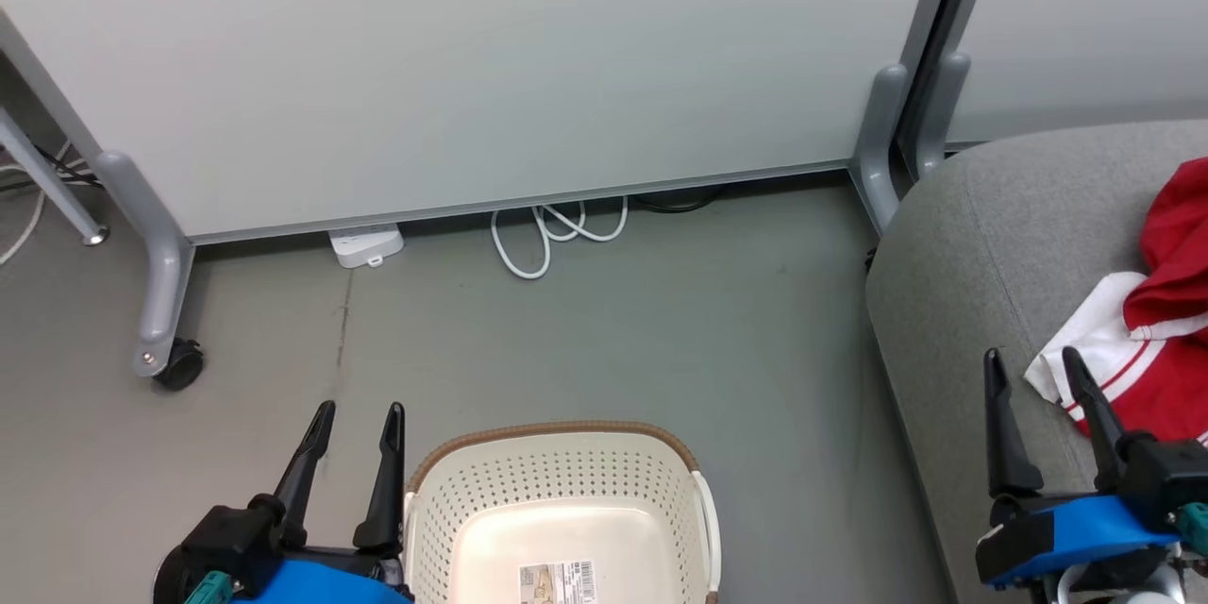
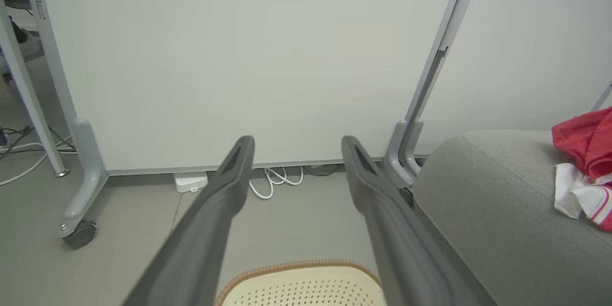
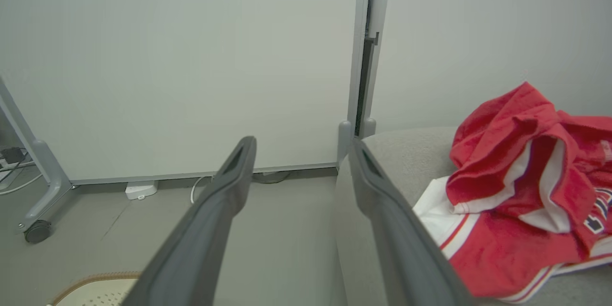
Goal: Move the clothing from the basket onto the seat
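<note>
The red clothing with white trim lies heaped on the grey seat at the right; the pile and the cushion also show in the right wrist view, where dark lettering is visible at the far right. On the floor at bottom centre stands the cream basket, its bottom bare except for a paper label. My left gripper hovers open just left of the basket rim, holding nothing. Over the seat's near part, just left of the clothing, my right gripper is open too.
White partition panels on grey wheeled legs stand behind. A white power strip and looped white cable lie at the panel's foot. Grey floor separates basket and seat.
</note>
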{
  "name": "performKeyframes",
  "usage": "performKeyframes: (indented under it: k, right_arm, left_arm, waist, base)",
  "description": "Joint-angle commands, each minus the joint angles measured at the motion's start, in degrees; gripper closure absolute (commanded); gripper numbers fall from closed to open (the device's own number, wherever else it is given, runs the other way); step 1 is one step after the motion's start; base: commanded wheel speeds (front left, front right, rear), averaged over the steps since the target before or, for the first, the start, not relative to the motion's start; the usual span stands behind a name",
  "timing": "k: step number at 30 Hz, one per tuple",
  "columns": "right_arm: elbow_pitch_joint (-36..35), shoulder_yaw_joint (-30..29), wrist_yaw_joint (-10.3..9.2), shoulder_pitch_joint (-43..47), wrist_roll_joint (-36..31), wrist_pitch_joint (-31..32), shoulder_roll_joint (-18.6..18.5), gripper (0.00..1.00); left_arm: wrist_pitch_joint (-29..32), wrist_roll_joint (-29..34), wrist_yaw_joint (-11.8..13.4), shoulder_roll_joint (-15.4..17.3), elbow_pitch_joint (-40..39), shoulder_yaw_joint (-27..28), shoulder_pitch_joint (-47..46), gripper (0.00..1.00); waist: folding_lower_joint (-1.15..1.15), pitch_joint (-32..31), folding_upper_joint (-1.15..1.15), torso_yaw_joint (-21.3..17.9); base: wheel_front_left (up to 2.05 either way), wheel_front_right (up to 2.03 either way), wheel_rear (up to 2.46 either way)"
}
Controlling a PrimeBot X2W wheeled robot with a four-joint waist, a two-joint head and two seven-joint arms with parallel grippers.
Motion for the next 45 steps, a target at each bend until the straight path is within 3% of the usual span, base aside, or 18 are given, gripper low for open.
performKeyframes:
  k: [1, 11, 31, 32, 45]
  right_arm:
    - [-0.8, 0.2, -0.06, 1.5, -0.3, 0.4, 0.4, 0.00]
    - [-5.0, 2.1, -0.06, 5.5, -0.2, 1.1, 1.1, 0.00]
    - [-2.7, 3.1, -0.06, 5.7, 2.6, 0.2, 1.1, 0.00]
    - [-2.6, 2.9, 0.00, 5.9, 2.4, 0.4, 0.9, 1.00]
    - [4.6, 2.9, 0.01, 6.6, 3.1, 0.8, 1.3, 1.00]
  left_arm:
    - [-0.2, 0.0, -0.2, -0.1, 0.2, 0.7, 0.9, 0.00]
    - [-0.2, 0.1, -0.4, -0.7, 1.5, 3.6, 1.6, 0.00]
    - [-0.2, 0.4, -0.6, -1.0, 2.8, 3.4, 1.7, 0.00]
    - [0.0, 0.2, -0.4, -1.1, 2.9, 3.3, 1.7, 1.00]
    - [0.4, -0.2, -0.3, -2.0, 9.1, 2.8, 4.7, 1.00]
  waist:
    - [0.01, -1.1, 0.00, 1.1]
    - [0.01, -1.8, 0.00, 2.8]
    - [0.01, -1.7, 0.00, 2.3]
    - [0.01, -1.7, 0.00, 2.3]
    - [0.01, -1.8, 0.00, 2.2]
  base:
    - [0.00, 0.00, 0.00]
    - [0.00, 0.00, 0.00]
    - [0.00, 0.00, 0.00]
    - [0.00, 0.00, 0.00]
    - [0.00, 0.00, 0.00]
